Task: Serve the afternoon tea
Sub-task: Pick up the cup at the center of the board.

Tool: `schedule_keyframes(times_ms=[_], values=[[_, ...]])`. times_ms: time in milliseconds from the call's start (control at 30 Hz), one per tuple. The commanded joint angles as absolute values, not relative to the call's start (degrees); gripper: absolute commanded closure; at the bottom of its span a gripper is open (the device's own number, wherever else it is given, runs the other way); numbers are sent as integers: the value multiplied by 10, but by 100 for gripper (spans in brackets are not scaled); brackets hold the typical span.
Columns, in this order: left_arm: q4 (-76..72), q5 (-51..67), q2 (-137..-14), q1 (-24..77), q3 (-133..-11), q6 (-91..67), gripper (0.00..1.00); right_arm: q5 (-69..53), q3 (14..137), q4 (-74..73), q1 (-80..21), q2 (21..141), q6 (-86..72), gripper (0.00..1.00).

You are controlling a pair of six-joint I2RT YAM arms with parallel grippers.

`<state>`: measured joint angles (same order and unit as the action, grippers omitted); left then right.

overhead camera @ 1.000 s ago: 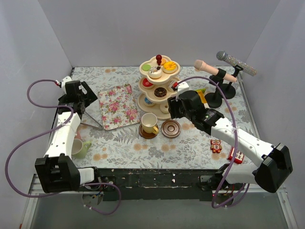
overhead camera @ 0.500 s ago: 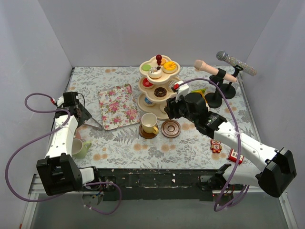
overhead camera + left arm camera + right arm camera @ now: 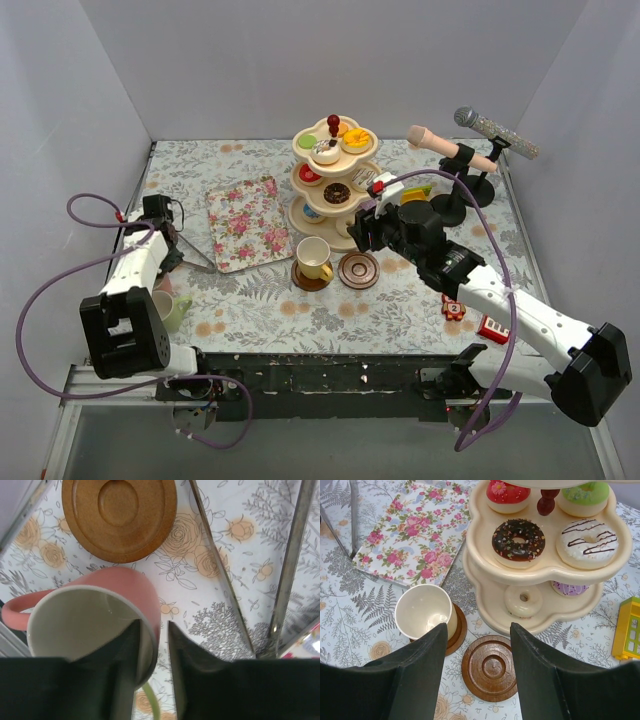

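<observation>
While your left gripper [image 3: 153, 627] pinches the pink cup [image 3: 115, 582] lower left, your right gripper [image 3: 478, 630] hangs wide over a saucer [image 3: 494, 667].

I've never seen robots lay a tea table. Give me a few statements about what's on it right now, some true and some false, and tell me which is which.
1. The cream cup sits on a brown saucer. True.
2. The dark saucer beside it holds a cup as well. False: it is bare.
3. The chocolate donut lies on the middle tier of the stand. True.
4. The right gripper holds a donut. False: it is open and empty, above the dark saucer.
5. The pink cup stands on a saucer. False: it stands on the tablecloth beside a light saucer, with the left gripper astride its rim.
</observation>
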<state>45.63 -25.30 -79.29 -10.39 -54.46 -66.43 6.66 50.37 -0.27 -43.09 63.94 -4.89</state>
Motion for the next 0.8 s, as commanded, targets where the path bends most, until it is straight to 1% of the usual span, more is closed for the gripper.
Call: schedule_keyframes(times_ms=[0, 33, 67, 100, 133, 167, 367, 433, 600, 767], values=[[439, -282, -792, -106, -544, -662, 83, 66, 497, 29, -431, 617, -41, 38], [443, -288, -788, -106, -543, -661, 89, 66, 497, 30, -431, 615, -41, 38], [442, -294, -782, -106, -542, -660, 93, 67, 497, 29, -431, 615, -41, 38], [442, -295, -775, -106, -541, -658, 94, 66, 497, 29, -430, 615, -42, 38], [442, -295, -768, -106, -537, -657, 98, 65, 497, 29, -430, 616, -43, 38], [442, -292, -759, -106, -535, -653, 100, 65, 495, 29, -430, 616, -43, 38], [452, -273, -707, -87, -551, -611, 100, 57, 496, 26, -430, 619, -45, 38], [455, -268, -685, -67, -567, -588, 100, 60, 496, 22, -430, 620, -45, 38], [462, -271, -650, 21, -609, -520, 100, 76, 493, 12, -430, 618, -45, 38], [473, -185, -635, 79, -637, -473, 100, 88, 494, 1, -430, 611, -45, 38]])
